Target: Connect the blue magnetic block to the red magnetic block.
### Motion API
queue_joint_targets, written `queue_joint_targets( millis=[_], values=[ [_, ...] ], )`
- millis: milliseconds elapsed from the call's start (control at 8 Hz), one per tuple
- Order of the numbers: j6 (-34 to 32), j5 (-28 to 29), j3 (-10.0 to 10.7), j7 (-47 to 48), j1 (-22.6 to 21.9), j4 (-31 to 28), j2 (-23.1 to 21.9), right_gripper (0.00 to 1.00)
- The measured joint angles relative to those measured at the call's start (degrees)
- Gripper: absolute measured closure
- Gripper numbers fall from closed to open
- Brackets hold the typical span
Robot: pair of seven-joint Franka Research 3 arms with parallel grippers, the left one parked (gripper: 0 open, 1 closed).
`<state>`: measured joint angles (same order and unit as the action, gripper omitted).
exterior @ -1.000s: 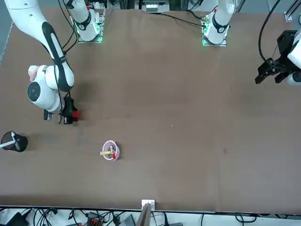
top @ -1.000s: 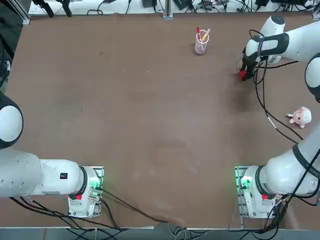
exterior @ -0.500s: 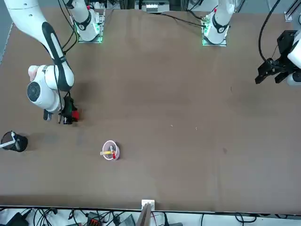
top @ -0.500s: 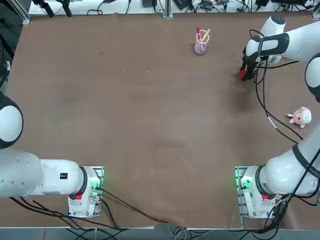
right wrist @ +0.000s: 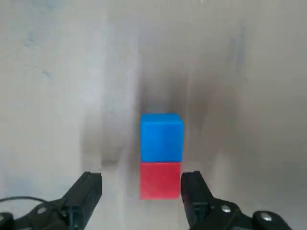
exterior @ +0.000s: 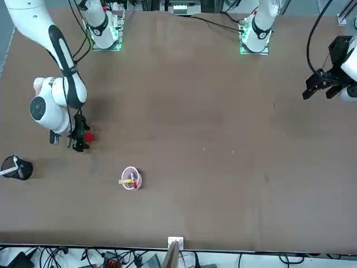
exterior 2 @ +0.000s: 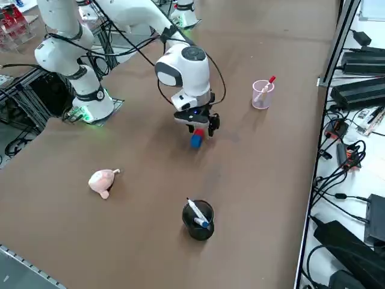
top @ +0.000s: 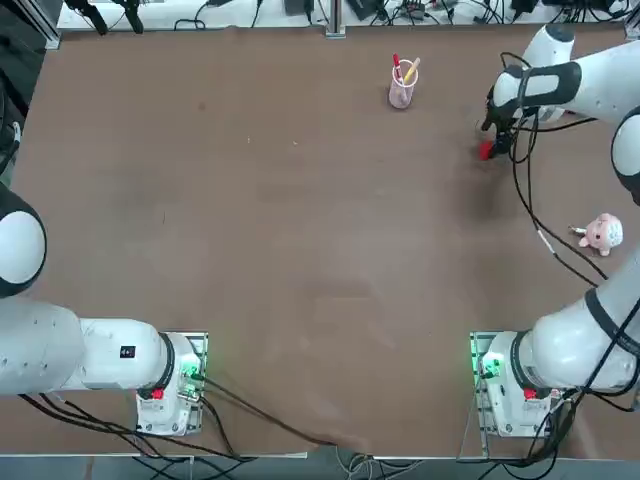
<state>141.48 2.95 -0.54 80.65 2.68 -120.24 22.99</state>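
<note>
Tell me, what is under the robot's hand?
Under the right hand sit the red magnetic block and the blue magnetic block, touching side by side on the table. The open fingers hold neither. What lies under the blocks is covered.

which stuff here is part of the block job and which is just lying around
Part of the job:
blue block, touching the red block
right hand, open above them

Lying about:
pink plush toy
clear cup with pens
black cup
</note>
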Motion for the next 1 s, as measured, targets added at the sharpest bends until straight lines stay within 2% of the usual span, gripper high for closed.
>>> queue_joint_targets(
  millis=[500,1000],
  values=[
    [-19.66,-0.17,-0.35,-5.20,-0.10,11.55,-4.66,0.00],
    [-30.58,-0.46,0.00,-21.88,0.22,20.30,-7.26,0.00]
  ],
)
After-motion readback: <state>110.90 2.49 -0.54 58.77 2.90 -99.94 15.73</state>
